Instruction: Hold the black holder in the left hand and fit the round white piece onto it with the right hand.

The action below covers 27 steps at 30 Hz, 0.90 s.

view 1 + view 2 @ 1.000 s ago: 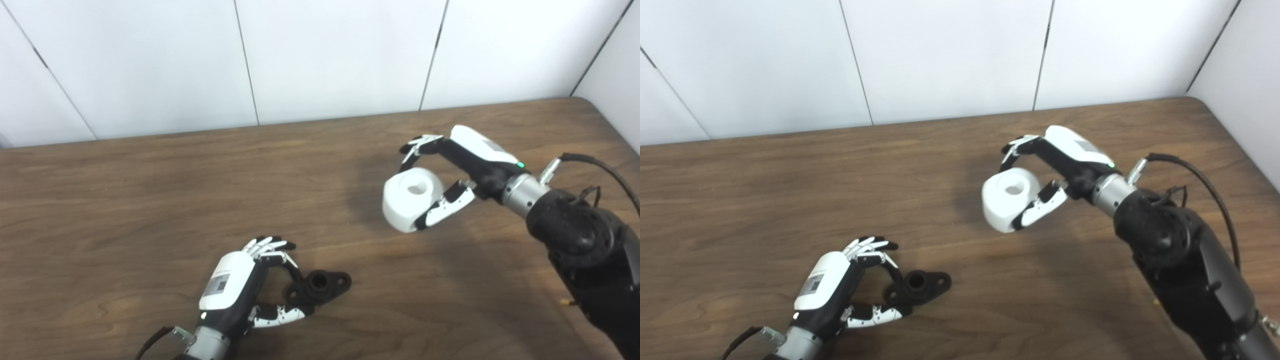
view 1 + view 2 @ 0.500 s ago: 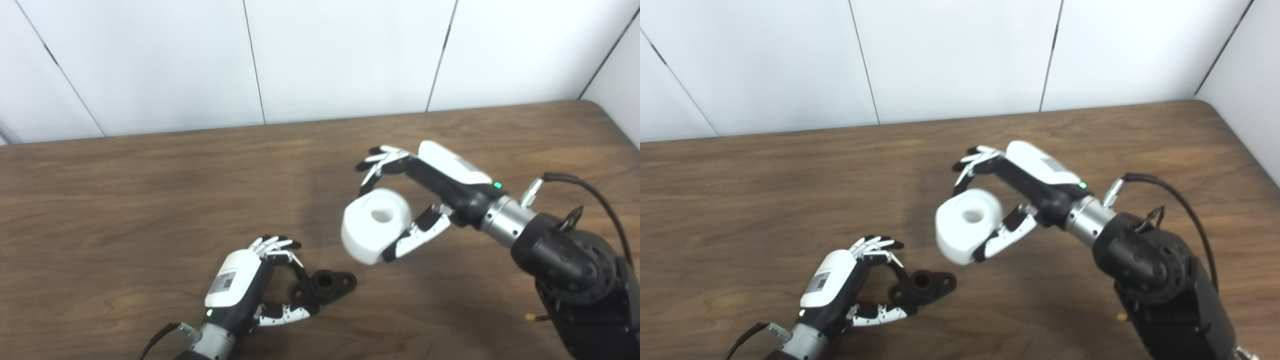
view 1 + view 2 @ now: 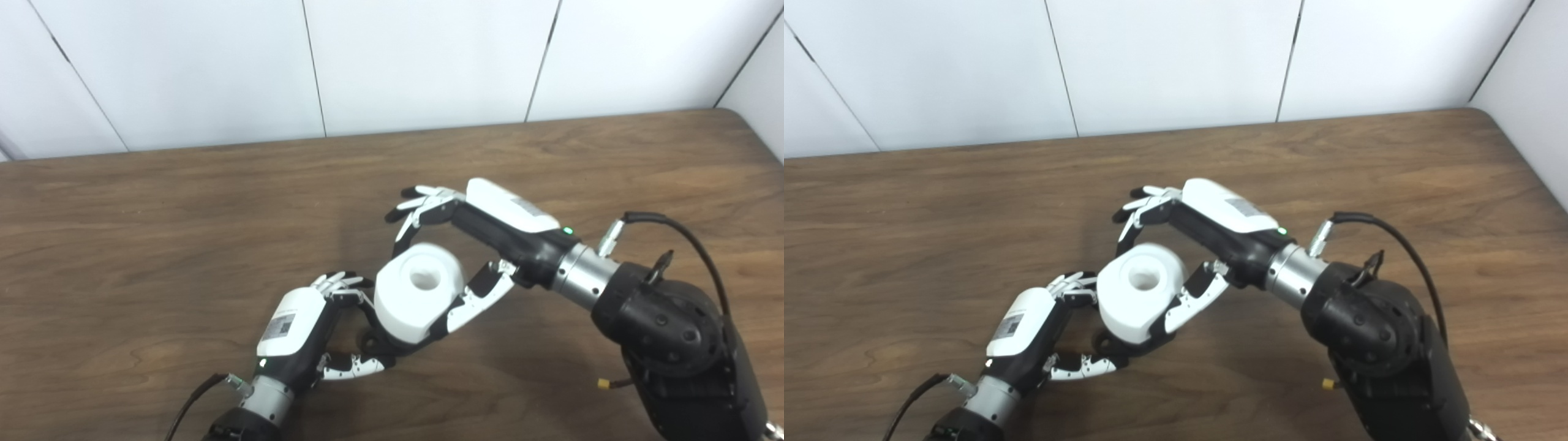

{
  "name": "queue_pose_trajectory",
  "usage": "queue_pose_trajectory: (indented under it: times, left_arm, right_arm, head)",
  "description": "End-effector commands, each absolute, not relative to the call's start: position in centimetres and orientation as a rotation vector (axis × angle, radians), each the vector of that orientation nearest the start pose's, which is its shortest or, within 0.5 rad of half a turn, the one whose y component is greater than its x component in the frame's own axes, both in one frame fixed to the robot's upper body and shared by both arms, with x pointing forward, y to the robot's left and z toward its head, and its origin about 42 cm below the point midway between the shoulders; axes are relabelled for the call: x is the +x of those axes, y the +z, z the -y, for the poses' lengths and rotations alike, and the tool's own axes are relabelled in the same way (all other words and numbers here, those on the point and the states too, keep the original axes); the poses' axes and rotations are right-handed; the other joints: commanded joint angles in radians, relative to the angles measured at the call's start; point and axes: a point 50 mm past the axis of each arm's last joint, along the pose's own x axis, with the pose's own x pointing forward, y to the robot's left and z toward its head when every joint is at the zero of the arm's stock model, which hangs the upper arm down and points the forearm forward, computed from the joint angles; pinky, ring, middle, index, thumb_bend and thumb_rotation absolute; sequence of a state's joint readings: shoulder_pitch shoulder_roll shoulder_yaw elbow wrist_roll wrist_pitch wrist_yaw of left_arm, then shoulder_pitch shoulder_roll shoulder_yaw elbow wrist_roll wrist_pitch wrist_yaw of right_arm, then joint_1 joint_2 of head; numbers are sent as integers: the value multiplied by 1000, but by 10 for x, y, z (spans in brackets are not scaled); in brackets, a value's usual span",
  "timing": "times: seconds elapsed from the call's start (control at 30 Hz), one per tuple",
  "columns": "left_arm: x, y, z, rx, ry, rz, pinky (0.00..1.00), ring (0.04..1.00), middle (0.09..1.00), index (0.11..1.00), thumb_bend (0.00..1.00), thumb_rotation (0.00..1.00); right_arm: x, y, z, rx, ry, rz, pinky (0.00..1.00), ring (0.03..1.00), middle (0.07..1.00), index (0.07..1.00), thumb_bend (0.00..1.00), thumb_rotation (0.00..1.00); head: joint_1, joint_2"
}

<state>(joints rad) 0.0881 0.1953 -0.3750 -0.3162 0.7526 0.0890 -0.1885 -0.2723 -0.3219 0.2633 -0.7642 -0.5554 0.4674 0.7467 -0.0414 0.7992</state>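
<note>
My right hand (image 3: 471, 245) is shut on the round white piece (image 3: 416, 299), a thick white ring with a centre hole facing up. It holds the piece directly over the black holder (image 3: 376, 349), which lies on the wooden table (image 3: 153, 245) and is mostly hidden under the piece. I cannot tell whether the piece touches the holder. My left hand (image 3: 306, 331) sits low at the holder's left end, fingers and thumb closed around it. In the right eye view the white piece (image 3: 1139, 298) again covers the holder (image 3: 1115, 350), between the left hand (image 3: 1035, 331) and the right hand (image 3: 1200, 245).
The white panelled wall (image 3: 392, 61) runs along the table's far edge. The table's right corner (image 3: 735, 116) is at the upper right. My bulky right forearm (image 3: 674, 331) crosses the lower right of the table.
My right hand has carried the white piece down and to the left, from the table's right middle to over the holder. My left hand has stayed on the holder. The camera has shifted slightly.
</note>
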Motion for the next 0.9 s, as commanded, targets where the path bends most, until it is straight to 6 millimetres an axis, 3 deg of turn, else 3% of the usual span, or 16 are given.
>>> queue_pose_trajectory:
  times: [0.0,0.87]
  left_arm:
    - [222,119,-164,902,-510,49,915,908,828,488,518,46]
    - [221,123,-163,903,-511,53,907,904,825,488,518,45]
  right_arm:
    - [259,310,178,-928,628,394,971,933,830,482,525,136]
    - [265,286,176,-975,619,384,981,921,822,482,524,135]
  head:
    - [0,0]
    - [-5,11]
